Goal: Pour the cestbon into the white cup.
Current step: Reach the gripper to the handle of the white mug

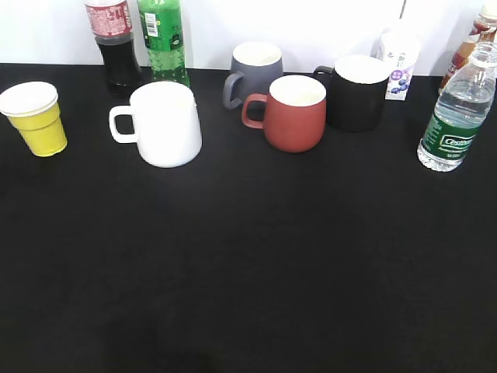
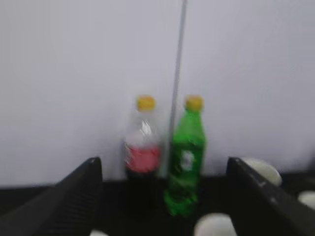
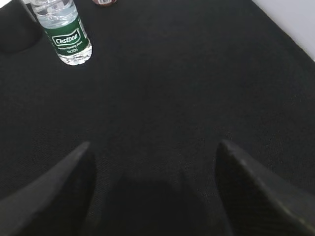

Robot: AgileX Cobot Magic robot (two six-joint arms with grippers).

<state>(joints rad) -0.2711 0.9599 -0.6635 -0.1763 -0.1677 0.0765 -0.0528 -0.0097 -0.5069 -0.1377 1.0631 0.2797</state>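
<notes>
This looks like a lab or test bench rather than a home or kitchen. A black cloth-covered table (image 1: 248, 272) runs up to a plain white wall (image 1: 326, 23) along its back edge. Drinks and cups are lined up near that edge like samples: cola bottle (image 1: 115, 43) and green soda bottle (image 1: 163, 39) toward the back-left corner, a yellow paper cup (image 1: 35, 118) at the left edge, mugs mid-table. The blurred left wrist view probably shows a thin wall seam (image 2: 177, 64).
</notes>
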